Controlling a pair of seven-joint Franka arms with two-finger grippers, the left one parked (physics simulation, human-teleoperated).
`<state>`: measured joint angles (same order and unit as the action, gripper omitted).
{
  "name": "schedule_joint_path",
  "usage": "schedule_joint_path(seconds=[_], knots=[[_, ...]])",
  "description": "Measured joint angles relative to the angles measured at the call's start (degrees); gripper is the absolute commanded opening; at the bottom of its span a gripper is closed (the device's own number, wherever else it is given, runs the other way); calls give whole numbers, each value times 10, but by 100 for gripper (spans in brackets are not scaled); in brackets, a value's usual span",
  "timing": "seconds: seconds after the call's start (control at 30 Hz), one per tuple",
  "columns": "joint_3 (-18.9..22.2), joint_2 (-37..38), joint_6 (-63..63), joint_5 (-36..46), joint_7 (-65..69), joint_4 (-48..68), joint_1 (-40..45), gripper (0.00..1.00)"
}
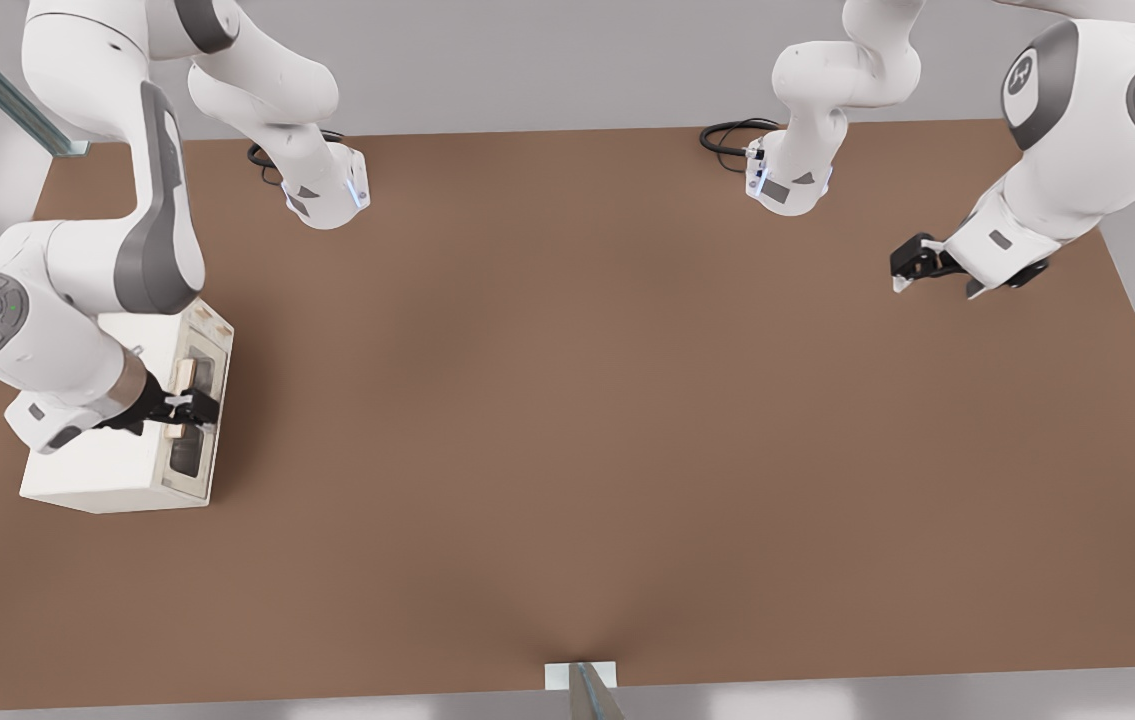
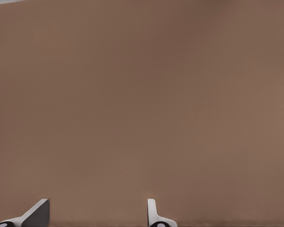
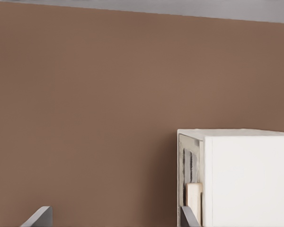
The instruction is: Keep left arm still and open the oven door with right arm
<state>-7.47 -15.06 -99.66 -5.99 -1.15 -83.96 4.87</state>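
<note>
The working arm's black two-finger pincer (image 1: 189,407) is reaching over the oven, its fingers spread wide, one tip beside the pale tan bar handle (image 1: 184,385). Just beyond sits the cream-framed, dark-glass oven door (image 1: 197,400), apparently closed on the cream-white box oven (image 1: 112,470). The rigid handle is likely the best hold; the light oven may slide. One oven, one door, one handle are resting on the brown table (image 1: 627,400).

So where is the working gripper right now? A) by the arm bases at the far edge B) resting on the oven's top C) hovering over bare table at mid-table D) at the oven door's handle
D: in the front view the gripper sits at the tan handle on the oven door, at the front view's left.
</note>
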Motion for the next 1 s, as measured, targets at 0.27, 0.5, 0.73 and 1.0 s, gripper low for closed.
schedule_joint_path(seconds=[0.27,0.5,0.73,1.0], knots=[[8,-18,77,-248,-30,-99,-101,96],[6,41,83,-426,-146,-304,-131,21],[6,-13,70,-506,-276,-330,-134,21],[11,-70,47,-552,-382,-305,-105,21]])
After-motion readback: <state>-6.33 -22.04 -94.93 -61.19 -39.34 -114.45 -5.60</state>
